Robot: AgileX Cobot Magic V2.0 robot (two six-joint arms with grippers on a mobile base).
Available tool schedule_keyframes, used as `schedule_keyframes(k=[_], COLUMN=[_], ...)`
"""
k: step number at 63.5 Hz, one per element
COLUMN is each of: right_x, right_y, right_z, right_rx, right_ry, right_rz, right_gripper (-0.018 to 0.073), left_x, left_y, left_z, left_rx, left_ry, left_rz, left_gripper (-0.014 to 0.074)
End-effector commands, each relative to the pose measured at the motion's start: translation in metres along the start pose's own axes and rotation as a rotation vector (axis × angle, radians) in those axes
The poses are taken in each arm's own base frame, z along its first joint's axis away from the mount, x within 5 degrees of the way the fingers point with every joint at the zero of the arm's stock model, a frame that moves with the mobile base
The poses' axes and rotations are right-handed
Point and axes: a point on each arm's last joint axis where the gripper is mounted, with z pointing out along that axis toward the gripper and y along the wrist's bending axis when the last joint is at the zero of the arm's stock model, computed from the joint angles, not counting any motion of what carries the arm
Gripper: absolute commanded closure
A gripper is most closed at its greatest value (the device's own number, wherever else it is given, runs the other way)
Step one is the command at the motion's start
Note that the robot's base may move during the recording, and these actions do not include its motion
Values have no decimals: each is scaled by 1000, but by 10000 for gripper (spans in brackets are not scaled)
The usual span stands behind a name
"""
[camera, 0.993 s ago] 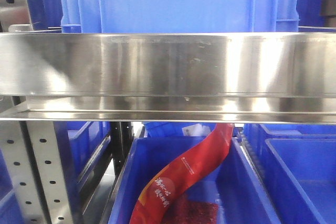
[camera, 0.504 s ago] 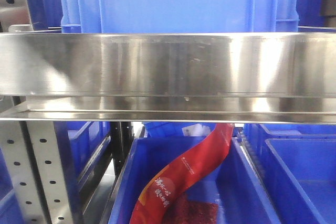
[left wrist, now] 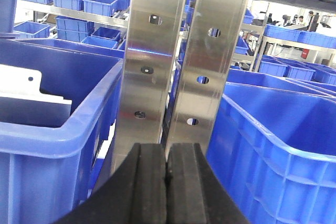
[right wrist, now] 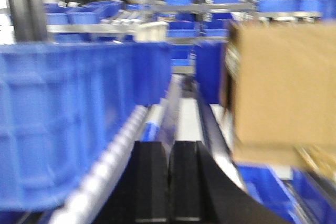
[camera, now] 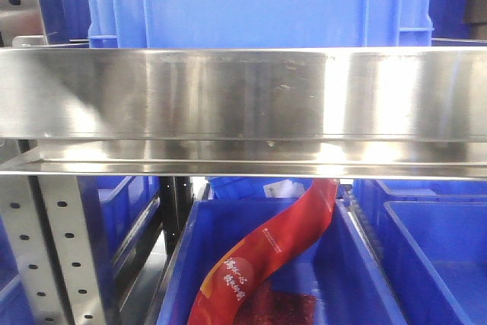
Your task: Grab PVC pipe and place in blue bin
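No PVC pipe shows in any view. A blue bin [camera: 335, 279] sits on the lower shelf in the front view and holds a red printed bag [camera: 281, 245]. My left gripper [left wrist: 166, 153] is shut and empty, close in front of two perforated steel uprights [left wrist: 181, 51], between a blue bin on the left [left wrist: 58, 124] and a blue bin on the right [left wrist: 273, 150]. My right gripper [right wrist: 170, 150] is shut and empty, over a shelf rail, between a blue bin [right wrist: 68, 119] and a cardboard box [right wrist: 283, 87]. That view is blurred.
A steel shelf edge [camera: 243, 93] fills the middle of the front view, with a large blue crate [camera: 259, 1] on top. More blue bins [camera: 441, 256] stand at the right and left below. A white sheet [left wrist: 29, 93] lies in the left bin.
The front view has barely changed; the reflections on the steel shelf edge shift slightly.
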Motion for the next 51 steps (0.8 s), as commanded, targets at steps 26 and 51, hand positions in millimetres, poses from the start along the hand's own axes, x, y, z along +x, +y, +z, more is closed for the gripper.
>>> schedule_keyframes(k=[26, 51], right_x=[52, 56], right_y=[-6, -6], right_z=[-37, -37], right_rx=[23, 21], right_ry=[-115, -75], right_rz=[-77, -92], right_gripper=[727, 727], left_x=[-2, -1], left_y=[0, 0], left_z=[-2, -2], left_rx=[-3, -3], left_ry=[-21, -18], left_rz=[-6, -6], left_gripper=[707, 707])
